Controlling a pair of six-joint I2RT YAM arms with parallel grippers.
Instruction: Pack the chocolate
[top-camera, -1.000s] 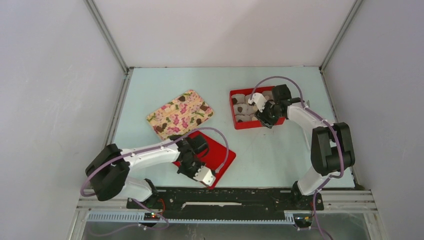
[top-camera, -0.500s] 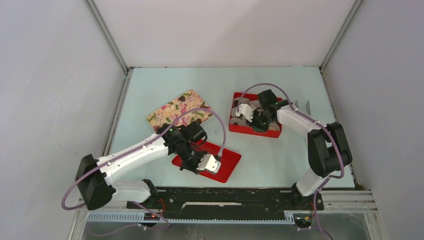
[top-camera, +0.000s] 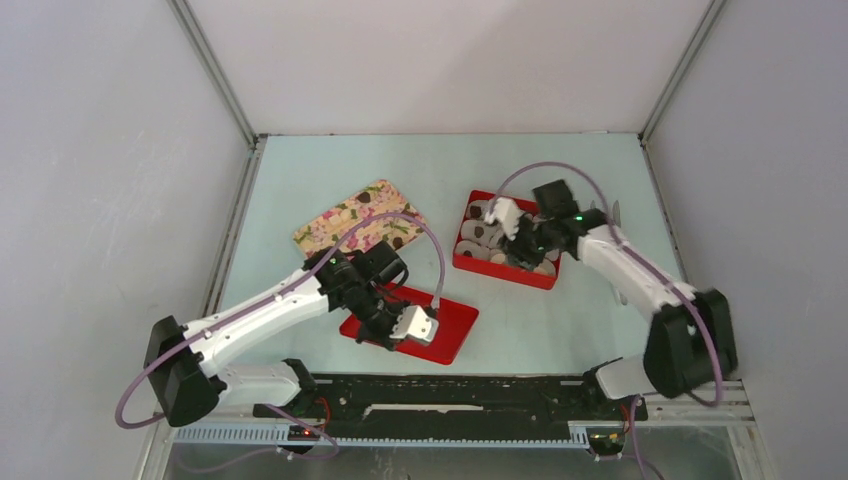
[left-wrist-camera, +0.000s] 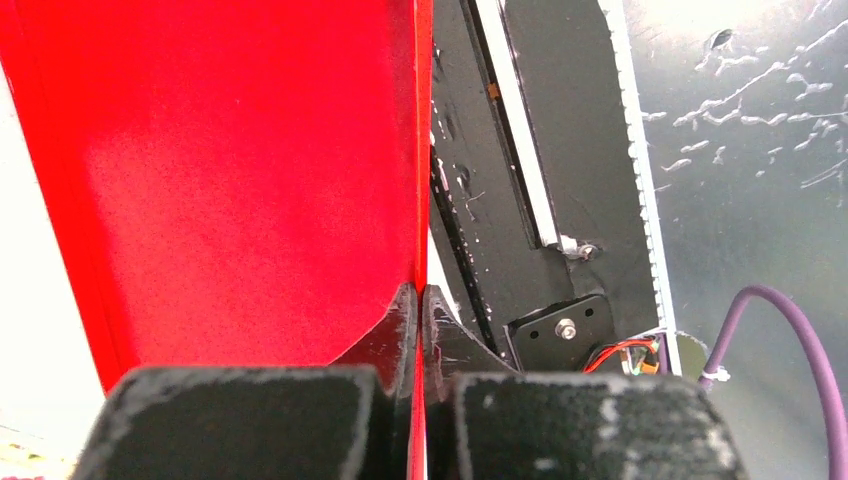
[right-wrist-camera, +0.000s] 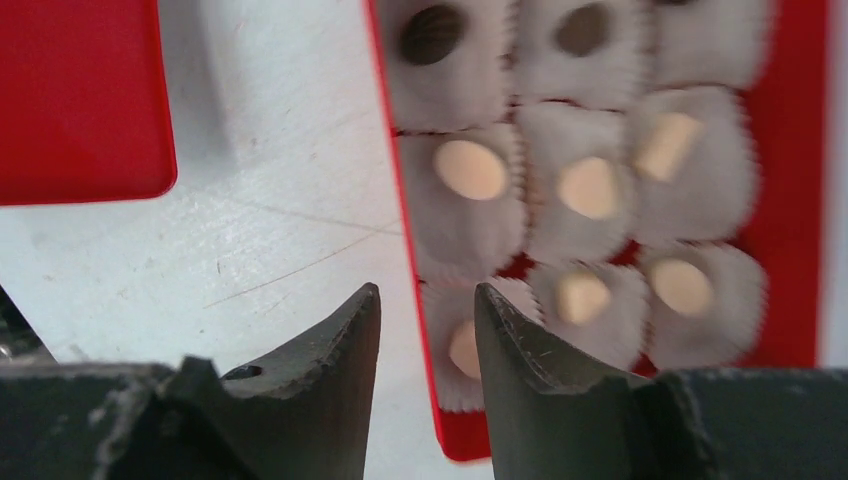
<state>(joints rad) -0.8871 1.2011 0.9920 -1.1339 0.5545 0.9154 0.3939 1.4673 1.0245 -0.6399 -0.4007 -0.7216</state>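
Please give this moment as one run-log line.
left gripper: shut on red lid | right gripper: open above red box | chocolates: in paper cups

Glossy red plastic lid (left-wrist-camera: 250, 170); crinkled paper cups (right-wrist-camera: 450, 232); smooth matt chocolate (right-wrist-camera: 470, 168); scratched table (right-wrist-camera: 280, 240)

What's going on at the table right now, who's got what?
The left gripper is shut on the edge of the flat red lid, holding it near the front rail. The right gripper is open at the red box, with its jaws above the box. The box holds paper cups with chocolate in them, pale and dark. The floral tray lies to the left with a few dark lumps on it.
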